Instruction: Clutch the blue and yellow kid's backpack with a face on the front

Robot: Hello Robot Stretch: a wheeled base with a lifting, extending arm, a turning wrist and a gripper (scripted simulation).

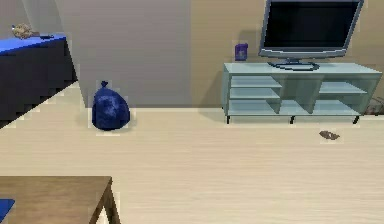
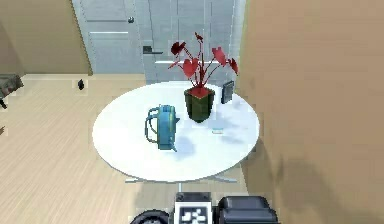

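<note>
The tool [image 2: 153, 216] just shows at the near edge of the arm side view, left of the white marker square [image 2: 197, 212]. Its far end is cut off, so you cannot tell whether it grips anything.

The blue backpack [image 2: 160, 127] stands upright on the round white worktop [image 2: 118, 150], on its left half. It is farther out than the tool and almost straight ahead of it. Its long axis runs up and down, with strap loops on its left side. The yellow and the face are too small to make out.

Your coming move is probably a reach outward over the near rim with little shift left or right. Keep the arm high enough to clear that rim.

Just right of the backpack, across a narrow gap, is a red-leaved plant [image 2: 203, 68] in a dark pot [image 2: 200, 104]. A small dark frame [image 2: 228, 92] stands farther right. Drift right and you would likely catch the pot first.

In the forward view a dark blue tied sack [image 1: 110, 107] lies on the floor near the far wall, well left of the TV stand [image 1: 300, 92]. It looks like a plain bag, so do not take it for your target.
</note>
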